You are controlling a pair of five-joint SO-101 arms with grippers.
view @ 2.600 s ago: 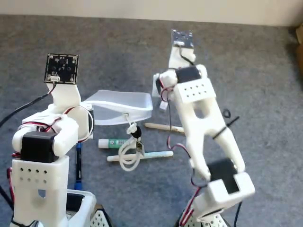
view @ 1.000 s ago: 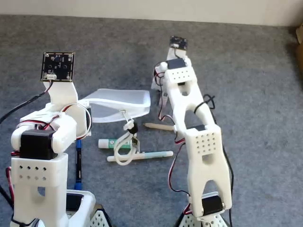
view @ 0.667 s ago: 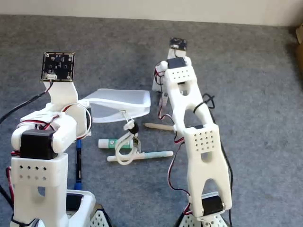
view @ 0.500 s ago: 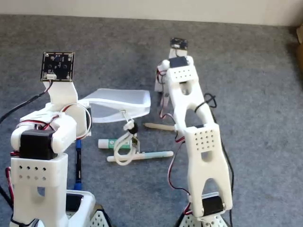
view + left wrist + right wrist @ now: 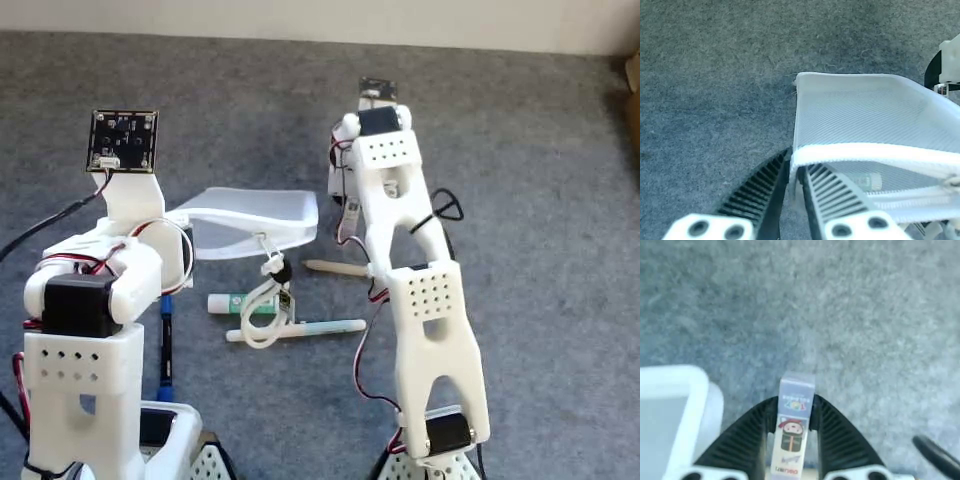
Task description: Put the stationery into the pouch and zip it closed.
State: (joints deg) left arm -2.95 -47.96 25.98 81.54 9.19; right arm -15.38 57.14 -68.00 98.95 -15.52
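Holding two things at once. My left tool [image 5: 794, 162] is clamped on the rim of the pouch [image 5: 255, 222], at the corner nearest my left arm. The white mesh pouch is lifted there, its mouth gaping toward the arms.

My right tool [image 5: 794, 401] is pinched on a small labelled block [image 5: 793, 427], which stands up between the fingers and pokes out past the tips. It hangs over the grey bench [image 5: 520, 200], just beside the pouch's far end and outside it.

Loose on the bench, between the arms:
- wooden stick [image 5: 335, 268], near my right arm
- green-and-white tube [image 5: 238, 301], below the pouch
- pale pen [image 5: 305, 328], just below the tube
- blue pen [image 5: 166, 345], alongside my left arm

A white cord loop [image 5: 265, 318] hangs from the pouch's zip and lies across the tube and the pale pen.
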